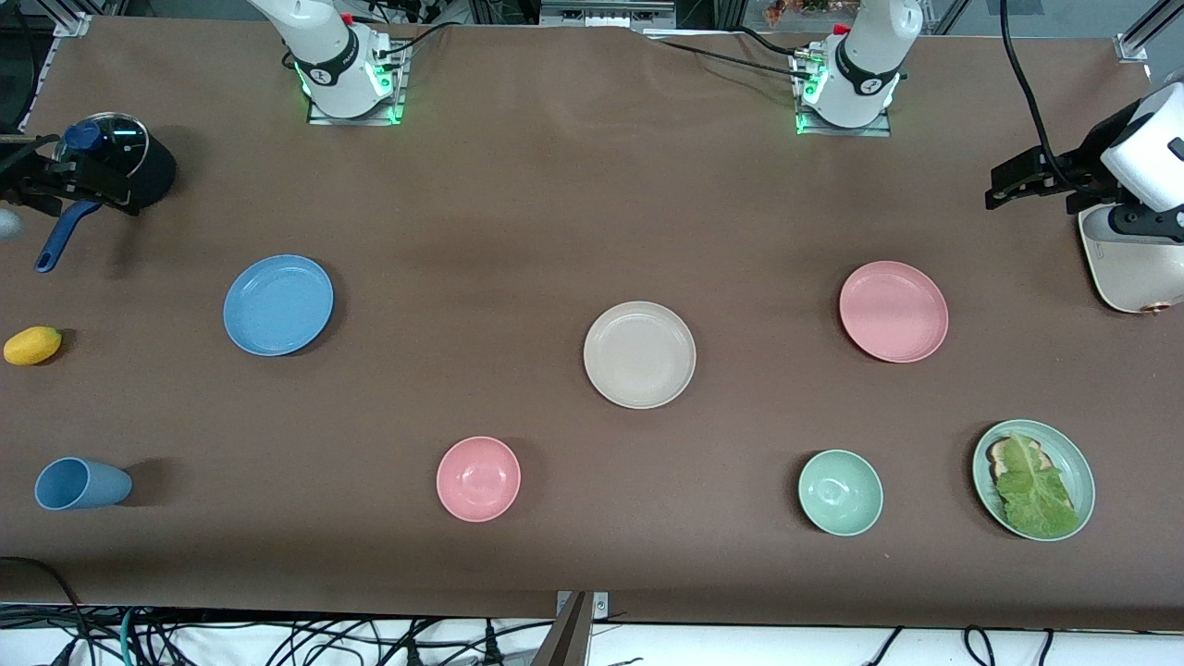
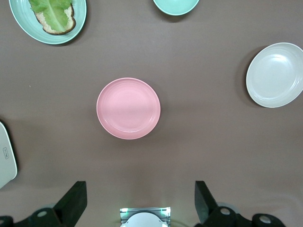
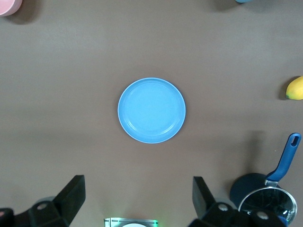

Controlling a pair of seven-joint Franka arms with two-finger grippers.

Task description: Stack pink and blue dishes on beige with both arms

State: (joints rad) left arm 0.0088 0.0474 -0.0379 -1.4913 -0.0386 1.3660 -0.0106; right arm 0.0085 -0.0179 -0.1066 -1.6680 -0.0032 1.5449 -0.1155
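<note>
Brown matte cloth covers the long table [image 1: 555, 185], with both arm bases along its top edge in the front view. At the middle lies the flat cream-beige round plate [image 1: 639, 354], bare. The flat light blue round plate [image 1: 278, 305] lies well apart from it toward the right arm's end, and the flat pink round plate [image 1: 894, 311] well apart toward the left arm's end; neither is stacked. Nearer the camera sit a small pink bowl [image 1: 478, 478], a pale green bowl [image 1: 840, 492], a green plate carrying toast and lettuce [image 1: 1033, 479], and a light blue cup on its side [image 1: 81, 484]. A yellow lemon [image 1: 32, 345] and a lidded dark pot with a blue handle [image 1: 111, 171] sit at the right arm's end, a cream toaster [image 1: 1124, 268] at the left arm's end.

The left wrist view looks straight down on the pink plate, the left gripper [image 2: 140, 203] high above it, fingers spread wide and holding nothing.

The right wrist view shows the right gripper [image 3: 138, 201] likewise high above the blue plate, fingers wide apart and bare.
</note>
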